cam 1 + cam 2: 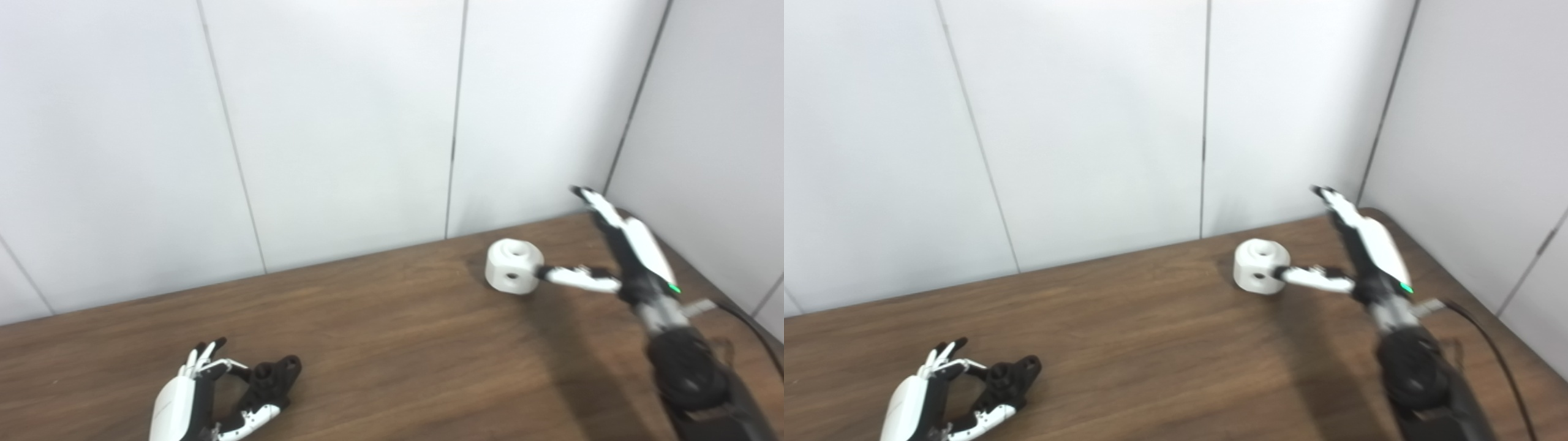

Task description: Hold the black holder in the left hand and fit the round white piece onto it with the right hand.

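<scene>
1. The desk (380, 331) is brown wood. It stands against white wall panels (343, 122).
2. The left robot hand (196, 401) is down at about 7 o'clock in the picture. It rests on the desk.
3. Its fingers (205, 355) and thumb are curled around the black holder (269, 376). The thumb lies under the holder and the fingers bend over the left side of it. So this robot hand is gripping the black holder.
4. The black holder lies on the desk. It has round holes in its top end, which points toward 1 o'clock.
5. The round white piece (513, 266) sits on the desk at about 4 o'clock, near the back wall. It is well apart from the black holder. It has one hole on top and one hole in its side.
6. The right robot hand (612, 257) is spread open and grips nothing. It is just to the right of the white piece. Its thumb tip is in front of the white piece. Its fingers (591, 199) point up toward 11 o'clock, above the desk.
7. A small green light (674, 288) shines on the right wrist.
</scene>
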Motion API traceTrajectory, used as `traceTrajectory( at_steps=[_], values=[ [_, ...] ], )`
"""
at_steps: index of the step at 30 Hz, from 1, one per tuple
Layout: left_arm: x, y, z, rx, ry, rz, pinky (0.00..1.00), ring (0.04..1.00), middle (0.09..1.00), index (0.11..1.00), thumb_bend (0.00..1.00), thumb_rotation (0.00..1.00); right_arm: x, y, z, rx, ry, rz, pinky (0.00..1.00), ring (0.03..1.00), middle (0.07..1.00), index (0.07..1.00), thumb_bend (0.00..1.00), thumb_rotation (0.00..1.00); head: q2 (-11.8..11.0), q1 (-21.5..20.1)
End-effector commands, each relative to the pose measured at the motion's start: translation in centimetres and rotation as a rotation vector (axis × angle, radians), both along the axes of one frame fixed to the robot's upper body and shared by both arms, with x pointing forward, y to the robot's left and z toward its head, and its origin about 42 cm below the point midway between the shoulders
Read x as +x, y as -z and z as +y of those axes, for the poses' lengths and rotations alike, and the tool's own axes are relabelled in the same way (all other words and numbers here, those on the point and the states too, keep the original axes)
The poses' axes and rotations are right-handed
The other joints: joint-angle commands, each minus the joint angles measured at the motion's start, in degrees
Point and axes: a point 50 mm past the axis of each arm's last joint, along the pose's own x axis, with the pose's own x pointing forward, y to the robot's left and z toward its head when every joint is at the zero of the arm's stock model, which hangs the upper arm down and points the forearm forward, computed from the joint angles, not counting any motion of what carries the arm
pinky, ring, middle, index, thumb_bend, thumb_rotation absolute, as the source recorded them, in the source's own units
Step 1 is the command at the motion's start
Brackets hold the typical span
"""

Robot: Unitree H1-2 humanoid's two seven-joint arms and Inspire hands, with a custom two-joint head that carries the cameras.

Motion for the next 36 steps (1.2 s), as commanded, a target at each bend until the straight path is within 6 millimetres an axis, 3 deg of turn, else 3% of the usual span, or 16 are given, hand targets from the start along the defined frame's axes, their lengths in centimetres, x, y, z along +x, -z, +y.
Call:
traceTrajectory(
  at_steps=[1,9,22,36],
  values=[
    [-0.5,1.5,1.1,0.026,-0.001,0.025,1.00,1.000,0.923,0.482,0.52,0.04,0.5,-2.4,0.1,-0.036,0.024,-0.036,1.00,1.000,1.000,0.934,0.96,0.50,0.1,-0.2],
    [-0.6,1.5,1.1,0.024,0.023,0.037,1.00,1.000,0.919,0.482,0.52,0.04,1.7,-2.2,0.4,-0.032,0.039,-0.002,0.97,1.000,0.997,0.918,0.97,0.49,0.5,-1.2],
    [-0.8,1.6,1.6,0.026,0.048,0.045,1.00,1.000,0.917,0.483,0.52,0.04,3.4,-2.2,0.4,-0.052,0.021,0.074,1.00,1.000,1.000,0.929,1.00,0.54,0.3,-5.2],
    [-0.8,1.5,2.2,0.011,0.057,0.064,1.00,1.000,0.919,0.483,0.52,0.04,5.4,-0.4,-3.4,0.001,0.019,0.186,1.00,1.000,1.000,0.811,1.00,0.49,-0.5,-8.1]
  ],
)
